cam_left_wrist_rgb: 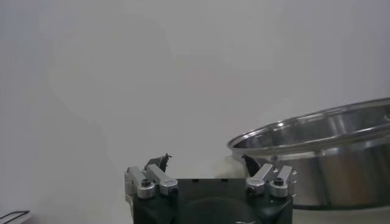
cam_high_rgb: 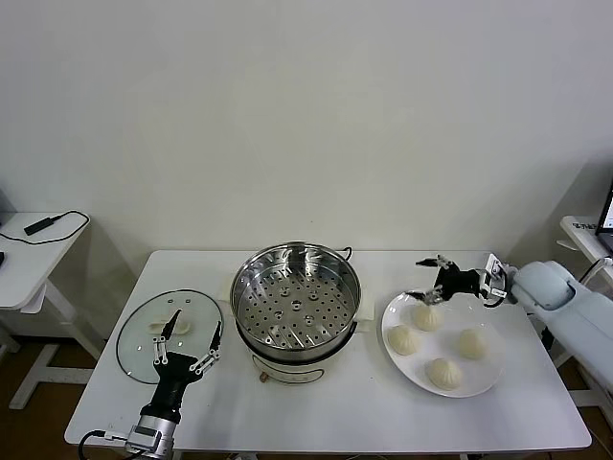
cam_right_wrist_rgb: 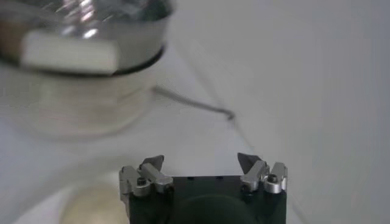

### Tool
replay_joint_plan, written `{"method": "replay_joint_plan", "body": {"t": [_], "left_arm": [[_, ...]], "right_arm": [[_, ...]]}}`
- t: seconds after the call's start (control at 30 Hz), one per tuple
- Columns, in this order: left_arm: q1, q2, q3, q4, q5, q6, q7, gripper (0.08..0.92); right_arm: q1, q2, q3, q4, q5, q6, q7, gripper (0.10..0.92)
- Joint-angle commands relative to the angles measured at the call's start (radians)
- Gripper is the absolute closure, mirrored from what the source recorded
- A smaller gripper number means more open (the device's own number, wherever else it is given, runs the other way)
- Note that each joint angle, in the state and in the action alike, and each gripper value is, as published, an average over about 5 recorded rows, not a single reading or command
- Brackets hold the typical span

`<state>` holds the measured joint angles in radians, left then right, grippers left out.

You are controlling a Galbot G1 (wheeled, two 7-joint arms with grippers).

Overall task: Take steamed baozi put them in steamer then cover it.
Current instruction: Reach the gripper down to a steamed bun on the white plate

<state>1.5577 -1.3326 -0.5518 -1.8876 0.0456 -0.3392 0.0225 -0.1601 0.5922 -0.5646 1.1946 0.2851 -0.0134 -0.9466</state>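
Right end effector gapes wide above a steamed baozi, left end effector wide open over the glass lid, its arm cut off.

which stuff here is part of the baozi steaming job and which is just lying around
Job: four steamed baozi on the white plate; empty steamer; glass lid; right gripper open above the baozi; left gripper open over the lid.
Lying about: black cable on side table.

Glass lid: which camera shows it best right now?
Head view: the whole glass lid lies flat left of the steamer, under the open left gripper. Neither wrist view shows the lid.
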Motion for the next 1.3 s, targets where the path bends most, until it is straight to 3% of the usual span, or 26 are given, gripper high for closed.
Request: {"method": "replay_joint_plan", "body": {"t": [0.03, 0.57, 1.1, 1.3], "left_arm": [[-0.001, -0.001, -0.001, 0.001, 0.001, 0.001, -0.001, 0.177], [0.003, -0.003, -0.013, 0.012, 0.003, -0.001, -0.006, 0.177], [0.004, -0.006, -0.01, 0.019, 0.006, -0.003, -0.009, 0.177], [0.004, -0.007, -0.012, 0.019, 0.005, -0.003, -0.011, 0.177]], "right_arm": [[0.205, 0.058, -0.239, -0.131, -0.27, 0.022, -0.246, 0.203], [0.184, 0.257, -0.239, -0.302, -0.355, 0.044, -0.188, 0.203], [0.18, 0.276, -0.241, -0.32, -0.394, 0.061, -0.188, 0.204], [0.199, 0.255, -0.245, -0.27, -0.391, 0.062, -0.183, 0.297]]}}
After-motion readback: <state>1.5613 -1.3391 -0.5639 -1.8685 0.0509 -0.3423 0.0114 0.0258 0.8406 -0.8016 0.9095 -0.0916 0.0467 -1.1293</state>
